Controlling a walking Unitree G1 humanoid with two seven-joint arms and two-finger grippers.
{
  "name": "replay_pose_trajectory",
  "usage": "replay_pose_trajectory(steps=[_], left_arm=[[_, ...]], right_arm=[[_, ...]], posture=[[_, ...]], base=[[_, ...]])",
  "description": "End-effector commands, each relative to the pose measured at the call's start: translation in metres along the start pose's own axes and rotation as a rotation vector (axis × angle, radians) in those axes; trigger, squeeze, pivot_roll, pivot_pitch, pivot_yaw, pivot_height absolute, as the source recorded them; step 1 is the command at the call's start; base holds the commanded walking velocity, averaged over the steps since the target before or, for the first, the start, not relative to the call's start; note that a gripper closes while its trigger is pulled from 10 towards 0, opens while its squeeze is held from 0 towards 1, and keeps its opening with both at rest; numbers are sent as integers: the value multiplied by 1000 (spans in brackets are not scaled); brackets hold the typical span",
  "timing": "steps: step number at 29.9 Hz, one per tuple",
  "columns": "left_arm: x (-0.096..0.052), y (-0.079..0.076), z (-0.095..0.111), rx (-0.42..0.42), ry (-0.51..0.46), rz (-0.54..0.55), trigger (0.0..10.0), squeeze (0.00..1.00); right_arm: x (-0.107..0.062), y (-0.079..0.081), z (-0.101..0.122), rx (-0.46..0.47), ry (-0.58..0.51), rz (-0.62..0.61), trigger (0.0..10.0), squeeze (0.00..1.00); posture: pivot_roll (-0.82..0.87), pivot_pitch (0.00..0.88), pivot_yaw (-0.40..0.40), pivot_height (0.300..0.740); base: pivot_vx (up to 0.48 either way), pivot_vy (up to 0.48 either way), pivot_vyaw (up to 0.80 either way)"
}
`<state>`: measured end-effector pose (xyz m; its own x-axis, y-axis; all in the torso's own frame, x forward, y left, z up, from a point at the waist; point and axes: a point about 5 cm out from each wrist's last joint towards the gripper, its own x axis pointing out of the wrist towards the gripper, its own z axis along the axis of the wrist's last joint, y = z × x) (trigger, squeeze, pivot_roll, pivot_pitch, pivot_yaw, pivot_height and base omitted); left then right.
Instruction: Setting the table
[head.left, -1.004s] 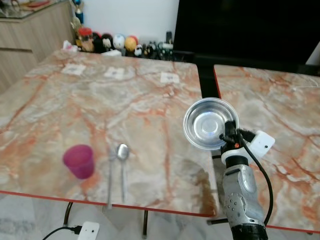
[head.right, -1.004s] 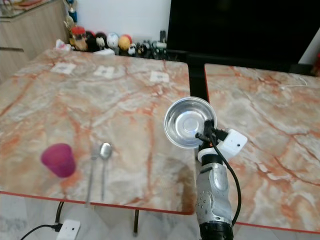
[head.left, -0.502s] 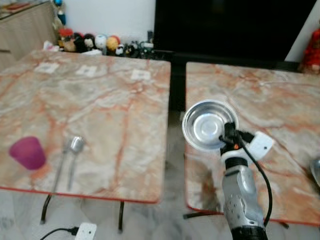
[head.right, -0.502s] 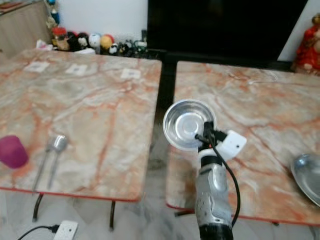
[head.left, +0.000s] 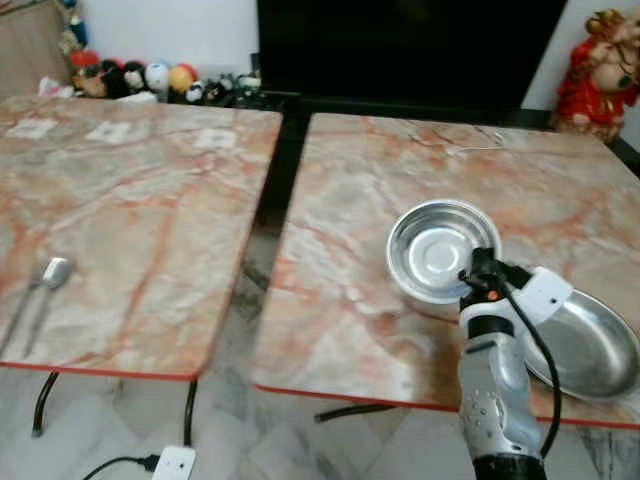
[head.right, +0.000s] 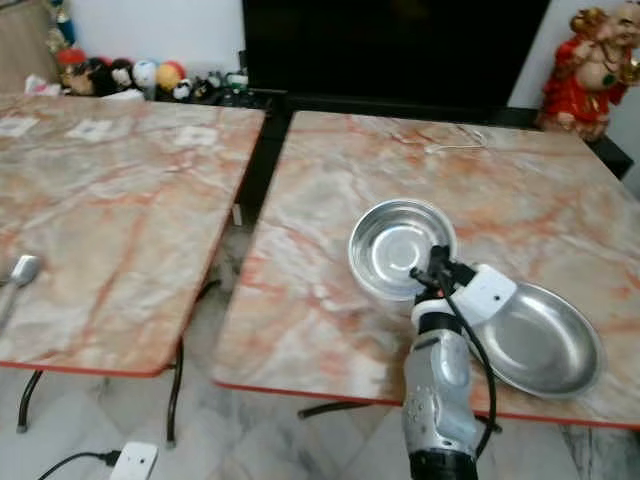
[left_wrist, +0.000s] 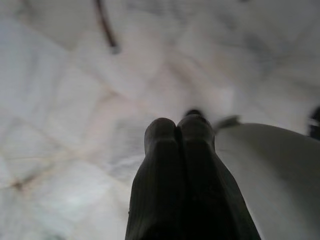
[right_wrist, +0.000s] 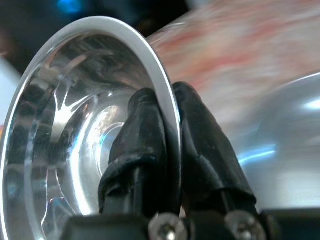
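Right gripper (right_wrist: 167, 130): pinched on the rim of the small steel bowl (head.left: 437, 250), one black finger inside the rim, the other outside; the silver arm rises from the near edge of the head views
Small steel bowl: held in the air above the near part of the right-hand marble table (head.left: 360, 200), tipped so its hollow faces the head camera; its rim is up and to the left of the large dish in the head views, clear of it
Large steel dish (head.right: 535, 340): lies flat on the right-hand table by its near right corner, just beside and below the held bowl; the two do not touch
Left gripper (left_wrist: 177, 132): both black fingers pressed together with nothing between them, hanging over pale tiled floor; wrist view blurred
White block (head.left: 172, 464) with a black cord: part of the left gripper, held above the floor
Left-hand marble table (head.left: 130, 210): separated from the right one by a dark gap; a spoon (head.left: 50, 275) lies at its near left part, three white cards (head.left: 215, 139) sit towards its far edge
Far left: row of small round figurines (head.left: 140, 78) against the wall
Far centre: large black screen (head.left: 400, 45)
Far right: red and gold statue (head.left: 598, 60) past the right table's far corner
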<state>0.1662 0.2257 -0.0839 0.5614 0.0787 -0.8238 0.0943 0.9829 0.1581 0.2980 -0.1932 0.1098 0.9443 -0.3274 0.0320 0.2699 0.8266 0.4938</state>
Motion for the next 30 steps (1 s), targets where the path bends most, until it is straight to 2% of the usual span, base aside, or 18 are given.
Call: replay_pose_trajectory(steps=[1,6,10,18,25,30], left_arm=[[-1,0,-3,10,14,-2,10000,0],[-1,1,-4,21,18,-3,10000,0],[-1,2,-4,31,20,-5,10000,0],[-1,2,-4,44,20,-7,10000,0],[-1,3,-4,55,21,-9,10000,0],[-1,3,-4,58,21,-10,10000,0]], right_arm=[[2,1,15,7,-72,-17,10000,0],[-4,-18,31,25,-135,-192,10000,0],[-8,-24,33,53,-133,-259,10000,0],[-13,-23,25,132,-73,-328,10000,0],[-29,-35,11,161,-6,-464,10000,0],[-32,-40,4,188,46,-510,10000,0]], posture=[[61,0,-26,740],[54,0,-23,740],[44,0,-17,740],[43,0,-15,740],[38,0,-12,740],[42,0,-14,740]], base=[[0,0,0],[0,0,0],[0,0,0],[0,0,0],[0,0,0],[0,0,0]])
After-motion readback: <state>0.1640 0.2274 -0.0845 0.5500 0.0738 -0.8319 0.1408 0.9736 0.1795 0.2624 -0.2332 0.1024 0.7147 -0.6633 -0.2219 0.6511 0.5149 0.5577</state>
